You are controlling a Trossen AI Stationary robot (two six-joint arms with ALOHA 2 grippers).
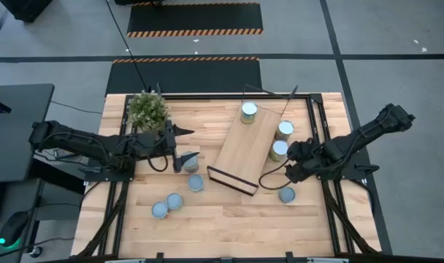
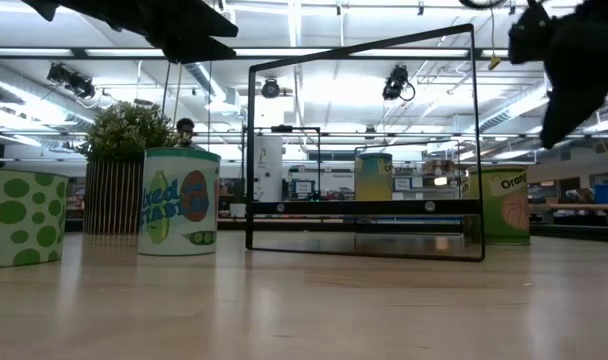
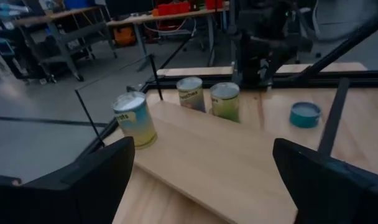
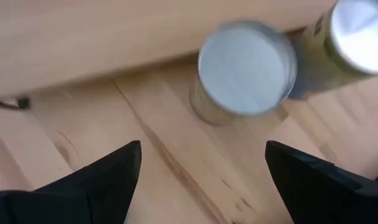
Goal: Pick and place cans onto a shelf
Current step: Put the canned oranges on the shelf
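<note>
One can is standing on the shelf [image 1: 244, 153] right now, at its far end, and two [image 1: 284, 130] [image 1: 279, 150] are on the tabletop hugging the long edge on the right arm's side, close together. The shelf itself is lying askew across the middle of the table [image 1: 229, 219], a long pale board with a thin black frame at each end, and most of its surface toward the near end is sitting bare.

Also off the board, one can [image 1: 286, 194] is waiting on the tabletop just past the near right corner of the shelf. Four more are gathering on the left half: one [image 1: 189, 162] right beside the left gripper, one [image 1: 196, 183] just nearer than it, and a pair [image 1: 175, 201] [image 1: 160, 210] side by side toward the front edge, with open wood all around them.

The tops are showing silvery blue-grey; the sides are yellowish-green with printed labels.

The right gripper [image 1: 293, 157] is hanging just beside the two edge cans, fingers spread wide, looking down on a round lid with nothing between them. The left gripper [image 1: 180, 150] is hovering by the potted plant [image 1: 147, 109], jaws also parted wide and holding nothing, facing the shelf.
</note>
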